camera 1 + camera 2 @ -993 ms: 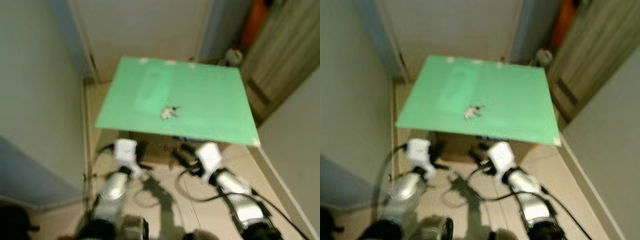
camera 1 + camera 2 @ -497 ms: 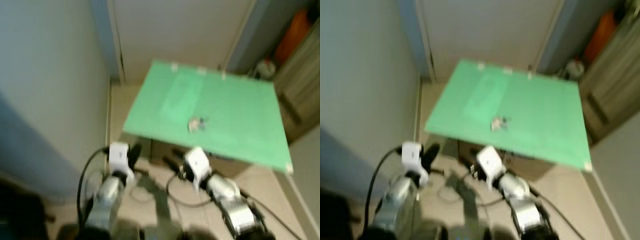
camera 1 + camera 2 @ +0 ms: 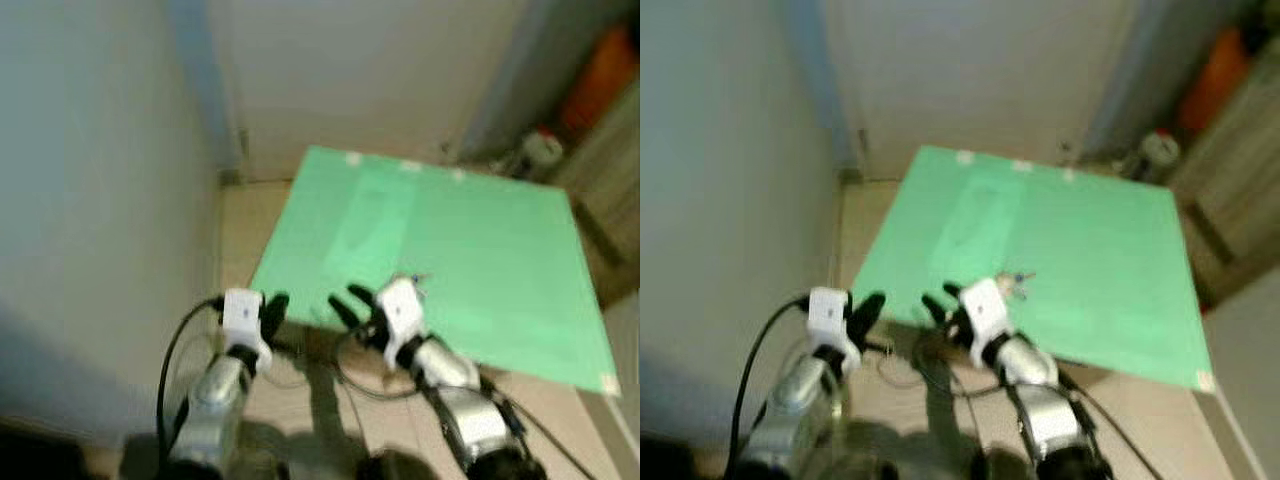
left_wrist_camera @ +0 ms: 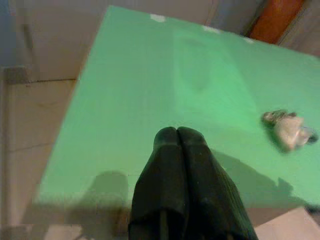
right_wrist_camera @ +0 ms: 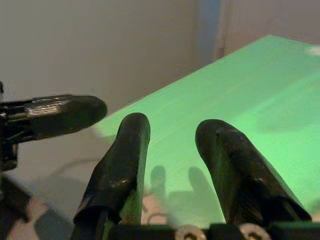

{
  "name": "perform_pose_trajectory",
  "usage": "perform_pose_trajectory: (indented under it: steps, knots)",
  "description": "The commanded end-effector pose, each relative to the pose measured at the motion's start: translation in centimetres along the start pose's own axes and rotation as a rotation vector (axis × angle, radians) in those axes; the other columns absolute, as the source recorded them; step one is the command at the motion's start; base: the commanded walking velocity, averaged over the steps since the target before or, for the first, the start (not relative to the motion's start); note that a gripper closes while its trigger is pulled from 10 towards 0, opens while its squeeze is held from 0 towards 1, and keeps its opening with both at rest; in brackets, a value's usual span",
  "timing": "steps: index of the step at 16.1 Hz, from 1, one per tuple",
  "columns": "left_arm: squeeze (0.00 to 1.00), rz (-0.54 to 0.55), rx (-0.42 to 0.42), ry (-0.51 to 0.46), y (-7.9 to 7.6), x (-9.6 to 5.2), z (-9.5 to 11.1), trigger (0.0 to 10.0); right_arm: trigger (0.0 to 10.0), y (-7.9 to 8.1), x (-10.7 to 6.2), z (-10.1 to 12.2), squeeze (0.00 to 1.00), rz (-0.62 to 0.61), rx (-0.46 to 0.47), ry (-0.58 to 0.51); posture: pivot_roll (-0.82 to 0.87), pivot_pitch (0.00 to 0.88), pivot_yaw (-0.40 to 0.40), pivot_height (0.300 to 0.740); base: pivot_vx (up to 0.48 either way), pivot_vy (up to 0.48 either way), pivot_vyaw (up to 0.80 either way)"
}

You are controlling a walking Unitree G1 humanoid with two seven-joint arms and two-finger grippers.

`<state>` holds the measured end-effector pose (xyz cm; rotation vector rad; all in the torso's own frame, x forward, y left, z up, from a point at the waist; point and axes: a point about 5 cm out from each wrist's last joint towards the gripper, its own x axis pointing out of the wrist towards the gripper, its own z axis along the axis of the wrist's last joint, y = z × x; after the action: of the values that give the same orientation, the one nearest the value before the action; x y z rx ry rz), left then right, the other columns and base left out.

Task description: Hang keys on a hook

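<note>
A small bunch of keys [image 3: 1013, 285] lies on a green tabletop [image 3: 470, 240], near its front edge; the left wrist view shows the keys [image 4: 288, 131] as a pale, blurred lump. My right gripper [image 3: 350, 303] hovers at the table's front edge, just left of the keys. It is open, and nothing sits between its fingers [image 5: 120, 150]. My left gripper [image 3: 272, 308] is shut and empty, held before the table's front left corner. In its own wrist view the left gripper [image 4: 177, 134] points over the green top.
A grey wall [image 3: 90, 200] stands close on the left, a white door [image 3: 350, 70] behind the table. An orange object [image 3: 602, 72] and a white round thing [image 3: 543, 148] sit at the back right. Black cables [image 3: 175, 350] trail from both wrists over the tiled floor.
The camera has shifted as I moved closer. My right gripper has risen and come forward to the table's front edge beside the keys. The left gripper has risen slightly.
</note>
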<state>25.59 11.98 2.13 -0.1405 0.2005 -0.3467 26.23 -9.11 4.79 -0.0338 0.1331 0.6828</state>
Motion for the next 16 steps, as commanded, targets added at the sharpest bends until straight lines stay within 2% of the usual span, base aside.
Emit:
perform_pose_trajectory:
  steps: [1,3,5,7,9,10,11,12,14,15,16]
  knots:
    - [0.00,-0.046,-0.003,0.014,-1.5,0.5,-0.1,10.0,10.0,-1.2,-0.8,-0.1,0.00,-0.060,0.000,0.004,0.08,0.130,-0.011,0.740,0.000,0.000,0.00]
    - [0.00,-0.067,0.002,0.012,-1.9,0.5,0.0,10.0,10.0,-1.9,-0.7,0.2,0.00,-0.113,-0.030,0.000,0.08,0.134,-0.013,0.740,0.000,0.000,0.00]
    - [0.00,-0.093,0.007,0.017,-2.4,0.5,0.0,10.0,10.0,-3.5,-1.1,0.0,0.00,-0.228,-0.062,0.032,0.08,0.141,-0.017,0.740,0.000,0.000,0.00]
    - [0.00,-0.108,0.006,0.017,-2.6,0.4,0.0,10.0,10.0,-4.0,-1.4,-0.2,0.00,-0.252,-0.067,0.057,0.08,0.145,-0.022,0.740,0.000,0.000,0.00]
    - [0.00,-0.123,0.007,0.016,-3.0,0.4,0.0,10.0,10.0,-4.3,-1.6,-1.2,0.00,-0.288,-0.156,0.151,0.08,0.146,-0.025,0.740,0.000,0.000,0.00]
    - [0.00,-0.128,0.008,0.015,-3.1,0.4,0.1,10.0,10.0,-5.3,-1.8,-1.8,0.00,-0.383,-0.145,0.208,0.08,0.146,-0.025,0.740,0.000,0.000,0.00]
    - [0.00,-0.129,0.009,0.015,-3.1,0.4,0.1,10.0,10.0,-5.4,-1.6,-1.6,0.00,-0.400,-0.053,0.186,0.08,0.143,-0.030,0.740,0.000,0.000,0.00]
    - [0.00,-0.130,0.008,0.018,-3.1,0.3,0.0,10.0,10.0,-5.1,-1.2,-0.8,0.00,-0.375,0.032,0.123,0.08,0.141,-0.030,0.740,0.000,0.000,0.00]
    - [0.00,-0.138,0.010,0.025,-3.2,0.2,-0.1,10.0,10.0,-5.0,-1.2,-0.1,0.00,-0.337,0.081,0.076,0.08,0.139,-0.031,0.740,0.000,0.000,0.00]
    - [0.00,-0.139,0.009,0.025,-3.2,0.2,-0.1,10.0,10.0,-5.2,-1.4,-0.7,0.00,-0.347,0.045,0.118,0.08,0.140,-0.030,0.740,0.000,0.000,0.00]
    - [0.00,-0.139,0.010,0.026,-3.3,0.2,-0.1,10.0,10.0,-5.6,-2.1,-2.3,0.00,-0.369,-0.066,0.240,0.08,0.140,-0.030,0.740,0.000,0.000,0.00]
